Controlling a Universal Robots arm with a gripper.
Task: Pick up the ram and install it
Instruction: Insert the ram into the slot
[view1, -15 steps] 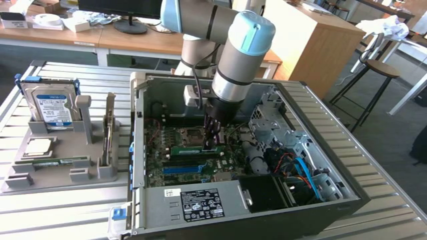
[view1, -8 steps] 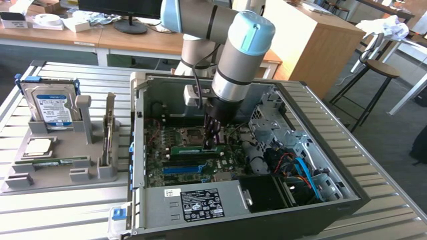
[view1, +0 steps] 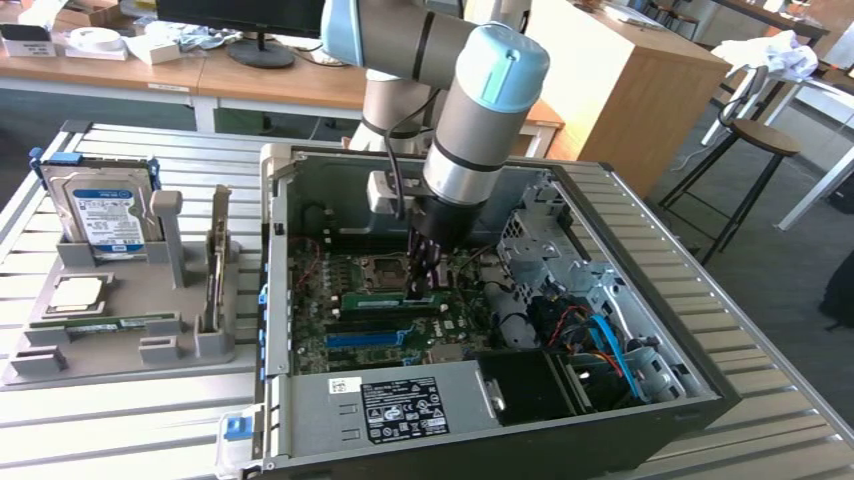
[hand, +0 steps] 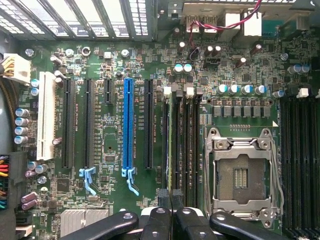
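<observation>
Exterior view: down inside the open computer case (view1: 271, 260) with the claw (view1: 424, 285), holding the ram (view1: 387, 297) low at centre; twin stick (view1: 107, 325) left in the grey holder (view1: 174, 350) at the exterior view's left.

Wrist view: claw (hand: 171, 220) pinched almost closed on the ram (hand: 171, 150), edge-on over the memory slots (hand: 187, 150) beside the CPU socket (hand: 241, 175). Apparently seating; calls for square alignment and even pressure.
</observation>
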